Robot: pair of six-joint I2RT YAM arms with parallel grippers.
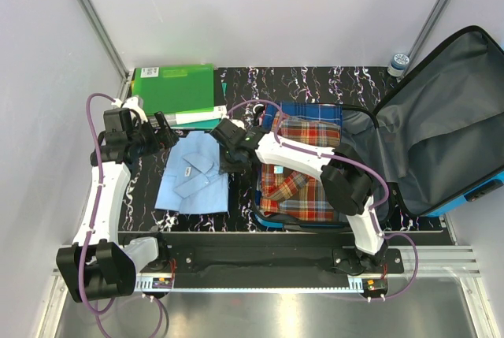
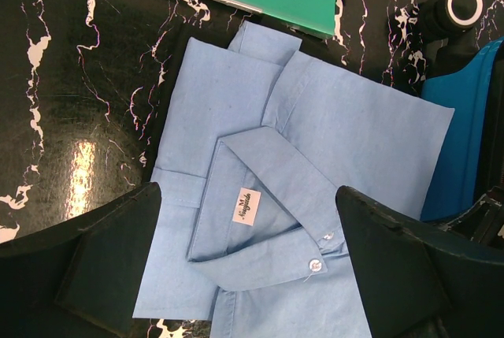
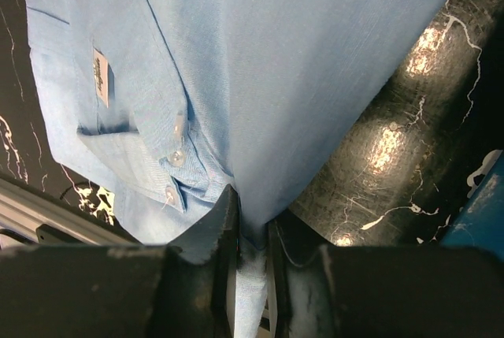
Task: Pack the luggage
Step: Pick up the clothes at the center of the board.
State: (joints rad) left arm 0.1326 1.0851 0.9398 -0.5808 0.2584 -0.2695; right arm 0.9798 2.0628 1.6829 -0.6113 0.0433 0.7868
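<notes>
Pale-blue cotton shirt [image 1: 194,176] lies folded on the black marbled bench [image 1: 315,82], collar and label up, just left of the luggage [image 1: 441,133]. Luggage sits open at the right of the bench, lid leaning back, grey lining exposed, plaid clothes [image 1: 295,176] already in the lower half. Right tool [image 3: 250,220] reaches across from the luggage side and pinches the shirt's near-right edge; the right wrist view shows a thin fold of cloth pressed between its fingers, with only the left part of the shirt resting on the bench. Left tool [image 2: 250,275] hovers above the collar, spread wide, touching nothing. Green folders [image 1: 173,86] lie at the back left, their edge just beside the shirt's top corner. Judgement: the step in hand is the pick-up of the shirt for transfer into the luggage. Risks: the pinch takes only one edge and possibly only the top layers, so a lift is likely to let the folds fall open and the shirt hang long. A trailing hem could then drag on the bench or snag on the luggage rim and end up draped over the side. A thin bite of smooth cloth may also slip out mid-carry. If the left tool comes down to help, it could pin the cloth while the right pulls.
</notes>
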